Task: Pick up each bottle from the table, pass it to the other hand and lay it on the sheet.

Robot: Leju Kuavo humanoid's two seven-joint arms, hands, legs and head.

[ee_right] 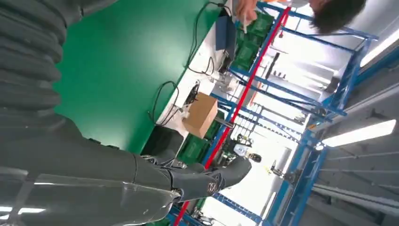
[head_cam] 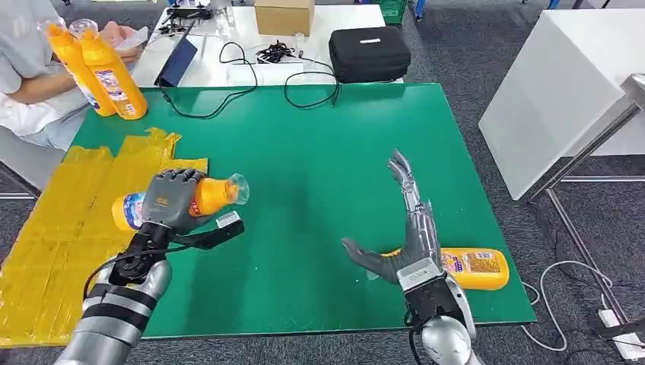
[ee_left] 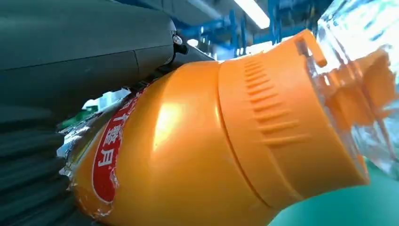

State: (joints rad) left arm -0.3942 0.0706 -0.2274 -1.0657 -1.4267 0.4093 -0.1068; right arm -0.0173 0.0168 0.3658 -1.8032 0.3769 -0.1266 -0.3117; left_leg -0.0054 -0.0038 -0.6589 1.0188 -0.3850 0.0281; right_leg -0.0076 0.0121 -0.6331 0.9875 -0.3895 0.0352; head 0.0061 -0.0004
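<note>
1. Left hand (head_cam: 173, 199) had its dark fingers (head_cam: 179, 181) curled right over an orange bottle (head_cam: 209, 195), gripping it around the middle. The bottle was on its side, up off the green table (head_cam: 319, 152), clear cap pointing toward the middle of the table.
2. Up close in the left wrist view the same bottle (ee_left: 188, 155) sat tight against the grey thumb (ee_left: 84, 52), red label showing.
3. Right hand (head_cam: 403, 236) was wide open, fingers (head_cam: 403, 179) stretched out straight and thumb off to the side, holding nothing.
4. A second orange bottle (head_cam: 475, 268) lay flat on the table just beside that hand's wrist, near the front right corner.
5. The yellow sheet (head_cam: 61, 228) was spread over the table's left side, next to the left hand.
6. Far left corner: two more orange bottles (head_cam: 106, 72) stood upright beside a seated person.
7. Behind the table: a black case (head_cam: 369, 53) and a cardboard box (head_cam: 283, 15).
</note>
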